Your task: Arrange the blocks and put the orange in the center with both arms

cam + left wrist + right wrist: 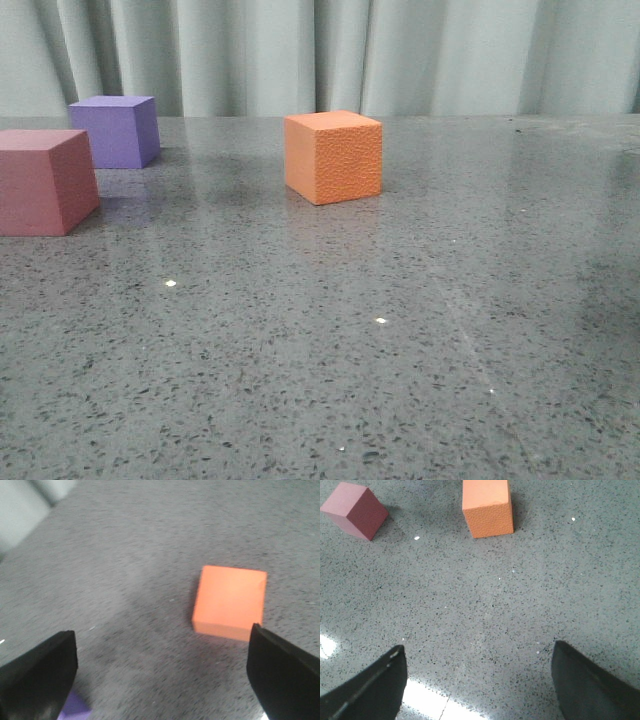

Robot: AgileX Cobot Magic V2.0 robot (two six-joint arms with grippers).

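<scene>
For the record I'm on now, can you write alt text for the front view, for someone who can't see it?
Three cubes sit apart on a speckled grey table: an orange cube near the middle, a pink cube at the left edge, and a purple cube behind the pink one. A pale curtain hangs behind; no gripper shows.

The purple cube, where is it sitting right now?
In the front view the purple cube sits far back on the left of the table, just behind the pink cube and left of the orange cube.
</scene>
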